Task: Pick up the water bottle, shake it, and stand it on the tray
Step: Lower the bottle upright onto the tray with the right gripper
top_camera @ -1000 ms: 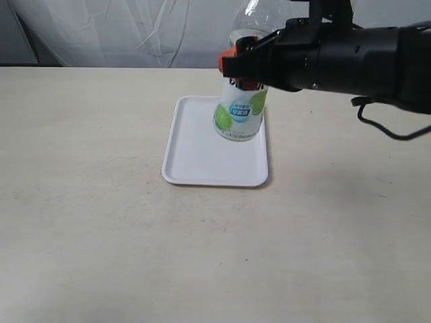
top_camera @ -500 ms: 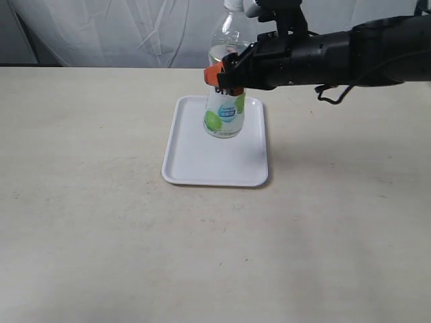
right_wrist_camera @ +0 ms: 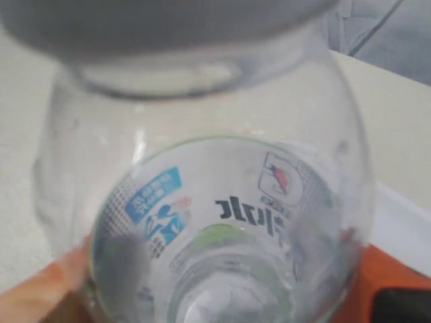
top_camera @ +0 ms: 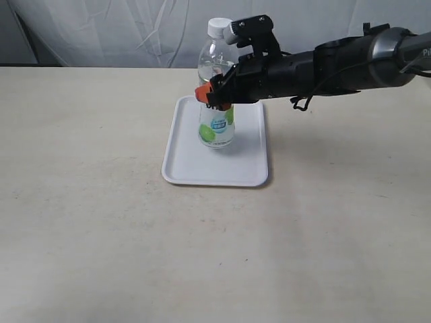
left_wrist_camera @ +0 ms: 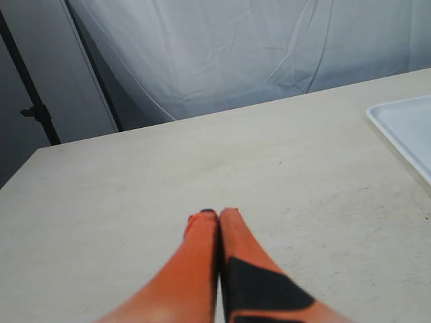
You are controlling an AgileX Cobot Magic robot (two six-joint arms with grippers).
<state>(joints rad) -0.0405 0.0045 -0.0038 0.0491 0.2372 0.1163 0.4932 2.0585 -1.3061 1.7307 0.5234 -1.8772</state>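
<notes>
Bright, soft, even light; no hard glare on the worktop (top_camera: 101, 222). Only a faint, diffuse shadow on the tray (top_camera: 202, 168) just beside the water bottle (top_camera: 217, 128). Exterior view sharp. My right wrist view: bottle too close, blurred, cap (right_wrist_camera: 168, 20) a grey smear, label (right_wrist_camera: 229, 202) warped through the plastic. Left wrist view clear, my left hand (left_wrist_camera: 217, 215) slightly soft.
</notes>
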